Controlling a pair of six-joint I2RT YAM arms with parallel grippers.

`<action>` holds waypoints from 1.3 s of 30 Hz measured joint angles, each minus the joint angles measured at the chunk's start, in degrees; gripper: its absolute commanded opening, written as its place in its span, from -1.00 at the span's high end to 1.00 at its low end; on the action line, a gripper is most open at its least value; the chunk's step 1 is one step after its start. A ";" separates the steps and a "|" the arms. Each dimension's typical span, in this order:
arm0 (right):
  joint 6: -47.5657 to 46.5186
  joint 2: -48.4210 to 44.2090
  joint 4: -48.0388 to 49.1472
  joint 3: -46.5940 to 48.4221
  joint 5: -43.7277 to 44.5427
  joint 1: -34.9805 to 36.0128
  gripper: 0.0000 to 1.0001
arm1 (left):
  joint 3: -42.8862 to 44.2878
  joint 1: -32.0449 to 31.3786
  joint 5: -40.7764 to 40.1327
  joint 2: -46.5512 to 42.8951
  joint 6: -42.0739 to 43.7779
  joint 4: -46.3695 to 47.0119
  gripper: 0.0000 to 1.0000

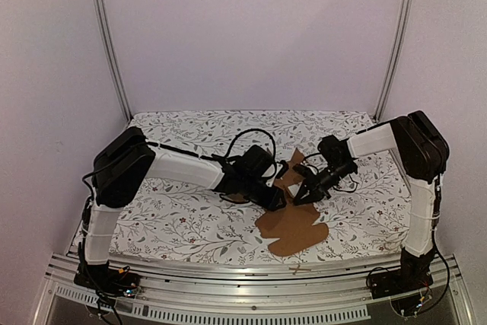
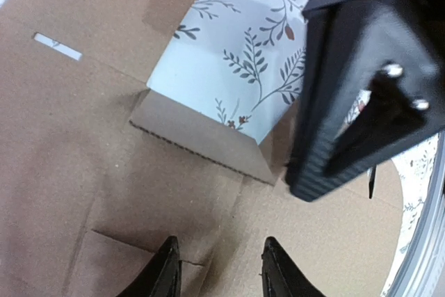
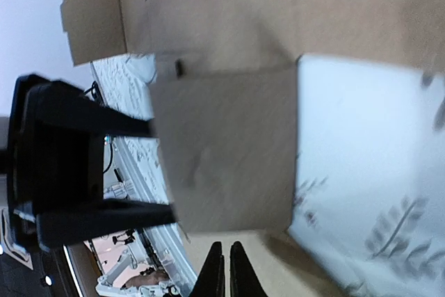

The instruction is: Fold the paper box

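Observation:
The paper box (image 1: 293, 227) is a brown cardboard die-cut sheet lying mostly flat on the flowered cloth, in the middle near the front. My left gripper (image 1: 274, 199) is open, its tips (image 2: 219, 273) just over the sheet beside a crease. A small flap (image 2: 201, 137) stands up at the edge of a cut-out. My right gripper (image 1: 306, 192) faces the left one across that flap. In the right wrist view its fingers (image 3: 226, 273) are shut with nothing seen between them, just below the raised flap (image 3: 226, 151). The right gripper's body (image 2: 354, 95) shows black in the left wrist view.
The flowered tablecloth (image 1: 183, 218) covers the table. Metal frame posts (image 1: 106, 43) stand at the back corners and a metal rail (image 1: 251, 279) runs along the front edge. Black cables (image 1: 243, 142) loop behind the left wrist.

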 measured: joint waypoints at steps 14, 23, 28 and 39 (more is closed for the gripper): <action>-30.34 -14.58 -19.82 5.75 4.04 -0.50 0.88 | -3.61 0.79 3.15 -1.73 15.41 1.09 0.29; -39.23 -14.58 -17.16 6.67 17.68 -0.48 0.92 | -4.17 0.79 3.80 -2.93 22.27 -0.46 0.22; -43.32 -14.32 -14.99 7.21 21.59 0.04 0.96 | -8.09 0.81 3.93 -8.15 19.89 -1.84 0.12; -45.99 -8.68 -12.04 9.92 26.23 7.85 1.00 | -22.45 2.93 -0.11 -17.42 7.87 5.44 0.22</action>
